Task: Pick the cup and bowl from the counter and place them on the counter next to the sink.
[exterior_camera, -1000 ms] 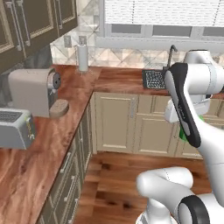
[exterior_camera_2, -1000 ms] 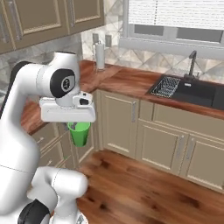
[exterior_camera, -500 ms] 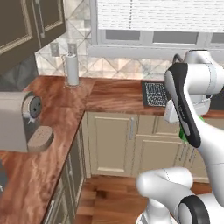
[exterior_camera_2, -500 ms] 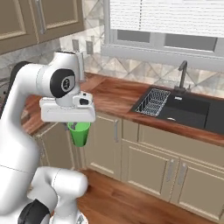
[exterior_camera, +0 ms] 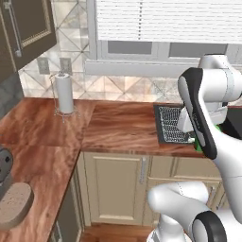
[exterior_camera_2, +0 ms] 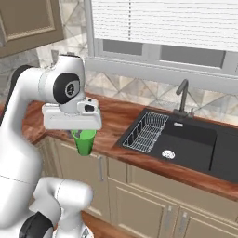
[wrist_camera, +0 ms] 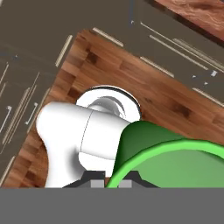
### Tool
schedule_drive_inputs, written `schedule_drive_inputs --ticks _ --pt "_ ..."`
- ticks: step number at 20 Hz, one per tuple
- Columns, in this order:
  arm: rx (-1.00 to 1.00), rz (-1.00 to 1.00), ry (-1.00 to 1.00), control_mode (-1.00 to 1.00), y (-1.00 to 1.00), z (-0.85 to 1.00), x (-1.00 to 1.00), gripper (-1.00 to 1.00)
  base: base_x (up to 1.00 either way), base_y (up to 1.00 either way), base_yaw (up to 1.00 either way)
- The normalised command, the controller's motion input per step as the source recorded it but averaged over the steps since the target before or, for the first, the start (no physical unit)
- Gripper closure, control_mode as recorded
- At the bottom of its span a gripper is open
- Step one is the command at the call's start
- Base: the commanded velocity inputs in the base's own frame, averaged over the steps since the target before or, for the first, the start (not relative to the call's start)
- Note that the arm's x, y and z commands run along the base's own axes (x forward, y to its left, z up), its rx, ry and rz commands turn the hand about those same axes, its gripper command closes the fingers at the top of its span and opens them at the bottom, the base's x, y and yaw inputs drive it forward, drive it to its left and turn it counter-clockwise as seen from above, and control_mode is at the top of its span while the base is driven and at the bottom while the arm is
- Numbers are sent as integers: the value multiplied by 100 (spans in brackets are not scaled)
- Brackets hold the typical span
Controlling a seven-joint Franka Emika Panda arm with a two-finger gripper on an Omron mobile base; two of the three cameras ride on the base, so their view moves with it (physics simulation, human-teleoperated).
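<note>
Clamped on the rim of the green cup (exterior_camera_2: pixel 84 141), my gripper (exterior_camera_2: pixel 79 133) carries it upright, hanging just below the hand, out in front of the beige cabinets (exterior_camera_2: pixel 153 195) and short of the counter's (exterior_camera_2: pixel 111 122) front edge rather than over the wood. In the hand view the cup (wrist_camera: pixel 170 162) crowds the lower right, its bright rim close to the lens, with plank floor (wrist_camera: pixel 131 78) beyond it, which tells me the cup is in mid-air with nothing under it but the floor. From the left base view I catch only a sliver of green (exterior_camera: pixel 200 144) behind the forearm, level with the countertop (exterior_camera: pixel 123 127). I read the upright carry as deliberate: holding the cup by its lip with the mouth up lets me set it straight down on its base. The sink (exterior_camera_2: pixel 195 144) lies to the right, black and recessed, with the wire dish rack (exterior_camera_2: pixel 146 131) in its near basin and the faucet (exterior_camera_2: pixel 183 95) behind. The rack looks like the natural landing spot, so I judge the cup is about halfway home: gripped and brought near the sink, not yet placed. Farther off, a paper towel roll (exterior_camera: pixel 64 92) stands against the tiled wall, well clear of my path. I cannot pick out the bowl from here.
</note>
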Motion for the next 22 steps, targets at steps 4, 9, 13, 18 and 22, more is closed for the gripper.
schedule_drive_inputs --ticks 4,9,13,18,22 --pt "0 0 0 100 0 0 0 100 93 10 -13" --pt "0 0 0 100 0 0 0 100 66 18 -20" --pt "0 0 0 100 0 0 0 100 1 0 0" --pt "0 0 0 100 0 0 0 100 0 0 0" --pt "0 0 0 100 0 0 0 100 0 0 0"
